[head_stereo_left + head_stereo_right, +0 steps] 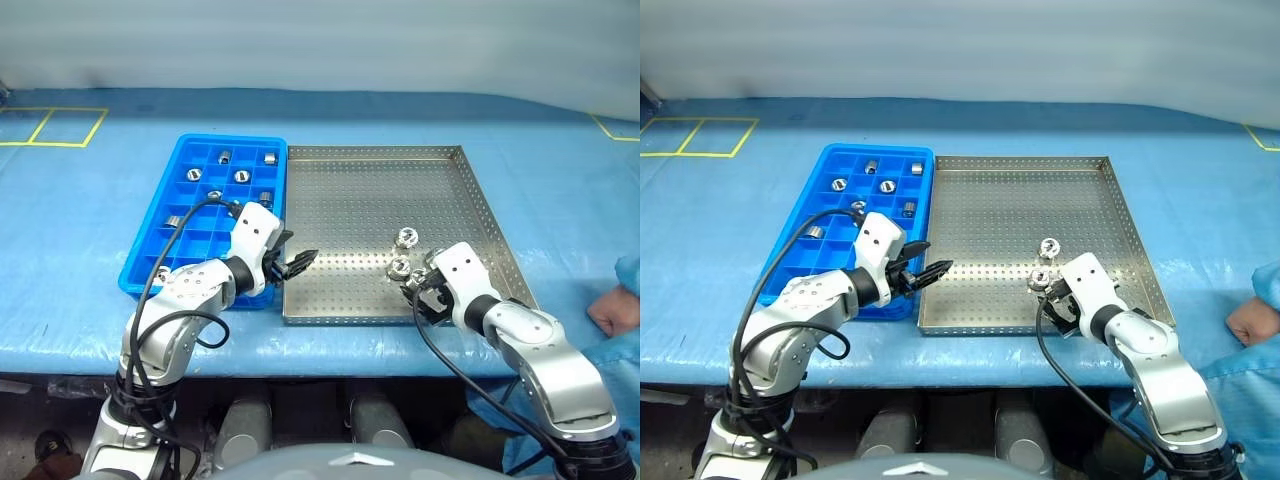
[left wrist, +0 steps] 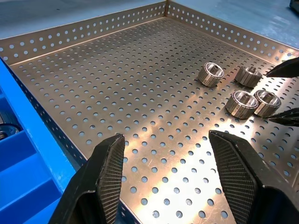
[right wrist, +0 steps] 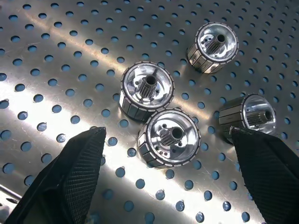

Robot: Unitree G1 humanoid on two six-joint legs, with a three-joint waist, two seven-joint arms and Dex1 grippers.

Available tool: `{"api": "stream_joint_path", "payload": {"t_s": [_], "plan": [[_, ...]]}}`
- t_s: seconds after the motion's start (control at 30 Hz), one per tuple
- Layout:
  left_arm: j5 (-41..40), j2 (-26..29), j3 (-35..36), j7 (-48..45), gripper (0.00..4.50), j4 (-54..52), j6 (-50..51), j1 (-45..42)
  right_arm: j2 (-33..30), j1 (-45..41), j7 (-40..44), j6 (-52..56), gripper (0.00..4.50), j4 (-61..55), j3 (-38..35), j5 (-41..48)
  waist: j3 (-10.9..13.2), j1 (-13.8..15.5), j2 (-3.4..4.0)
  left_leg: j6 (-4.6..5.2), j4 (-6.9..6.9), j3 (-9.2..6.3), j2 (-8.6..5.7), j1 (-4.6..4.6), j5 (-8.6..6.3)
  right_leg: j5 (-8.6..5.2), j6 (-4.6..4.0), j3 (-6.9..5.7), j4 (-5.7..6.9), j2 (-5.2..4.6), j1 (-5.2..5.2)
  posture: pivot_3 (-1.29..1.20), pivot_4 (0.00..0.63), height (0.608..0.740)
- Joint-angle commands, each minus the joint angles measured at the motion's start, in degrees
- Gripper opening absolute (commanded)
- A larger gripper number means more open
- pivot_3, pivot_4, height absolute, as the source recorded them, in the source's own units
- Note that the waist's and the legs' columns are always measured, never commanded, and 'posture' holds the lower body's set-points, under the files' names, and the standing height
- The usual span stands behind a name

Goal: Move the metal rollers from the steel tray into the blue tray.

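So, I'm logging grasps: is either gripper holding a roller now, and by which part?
Neither. The left gripper and right gripper both have open, empty jaws over the steel tray.

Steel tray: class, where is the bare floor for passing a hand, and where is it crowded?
The steel tray is bare from its far rim across to the blue tray side. It is crowded at the near right, where four metal rollers cluster before the right gripper.

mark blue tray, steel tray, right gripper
blue tray [image 1: 150, 262]: left eye view, bare left-side compartment.
steel tray [image 1: 340, 215]: left eye view, bare perforated floor.
right gripper [image 3: 168, 179]: right wrist view, midway between fingertips.
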Motion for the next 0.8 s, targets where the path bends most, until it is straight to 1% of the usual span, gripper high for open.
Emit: {"api": "stream_joint_path", "payload": {"t_s": [0.03,0.1,0.23,0.53,0.57,0.6,0.63,0.67,0.8], "plan": [[-0.29,0.31,-0.51,0.29,3.13,-0.19,-1.52,0.09,0.71,-0.3,-0.1,-1.27,4.32,1.02,-1.44,0.98,0.0,0.01,0.0,0.0,0.0,0.0,0.0,0.0,0.0,0.0,0.0,0.0,0.0,0.0,0.0,0.01,0.15,0.74],[-0.36,0.33,-0.61,0.18,3.14,0.48,-1.43,0.14,1.22,-0.49,-0.36,-1.68,3.94,2.13,-1.38,1.1,0.0,0.03,0.0,0.0,0.01,0.0,0.0,0.01,0.0,0.0,0.0,0.0,0.0,0.0,0.01,0.01,0.15,0.74],[-0.6,0.61,-0.59,-0.41,3.14,1.67,-1.92,0.13,2.13,-0.87,-0.84,-1.91,2.7,2.7,-1.21,1.4,0.0,-0.04,0.0,0.0,0.0,0.0,0.0,0.0,0.0,0.0,0.0,0.0,0.0,0.0,-0.01,0.01,0.15,0.74],[-1.35,1.55,-1.06,-2.49,3.14,4.53,-4.08,-0.07,3.45,-1.36,-1.82,-2.56,2.7,3.58,-1.53,1.84,0.0,-0.07,0.0,0.0,0.0,0.0,0.01,0.01,0.0,0.0,0.0,0.0,0.0,0.0,-0.01,0.01,0.15,0.74],[-1.19,1.58,-1.28,-2.5,3.14,5.0,-4.34,-0.21,3.64,-1.4,-1.89,-2.61,2.34,3.71,-1.66,2.01,0.0,-0.09,0.0,0.0,0.0,0.0,0.01,0.01,0.0,0.0,0.0,0.0,-0.01,0.0,0.0,0.01,0.15,0.74],[-1.07,1.58,-1.42,-2.52,3.14,5.39,-4.55,-0.36,3.81,-1.46,-2.0,-2.56,2.13,3.76,-1.73,2.09,0.0,-0.13,0.0,0.0,0.0,0.01,0.01,0.01,0.0,0.0,0.0,0.0,-0.01,0.0,0.0,0.01,0.15,0.74],[-1.17,1.44,-1.4,-2.63,3.14,5.77,-4.81,-0.53,3.78,-1.49,-2.0,-2.6,1.81,3.72,-1.66,2.07,0.0,-0.18,0.0,0.0,0.0,0.0,0.01,0.01,0.0,0.0,0.0,0.0,-0.01,0.0,0.0,0.01,0.15,0.74],[-1.29,1.29,-1.29,-2.7,3.14,6.16,-4.98,-0.74,3.83,-1.58,-2.06,-2.6,1.7,3.61,-1.64,2.06,0.0,-0.22,0.0,0.0,0.0,0.01,0.01,0.02,0.0,0.0,0.0,0.0,-0.01,0.01,0.0,0.01,0.15,0.74],[-1.27,0.25,-0.28,-2.39,3.14,8.83,-6.0,-2.13,4.14,-2.23,-2.53,-3.03,1.7,2.92,-1.71,2.08,0.0,-0.29,0.0,0.0,0.01,0.01,0.01,0.01,0.0,0.0,0.0,0.0,0.0,0.0,-0.01,0.0,0.15,0.74]]}}
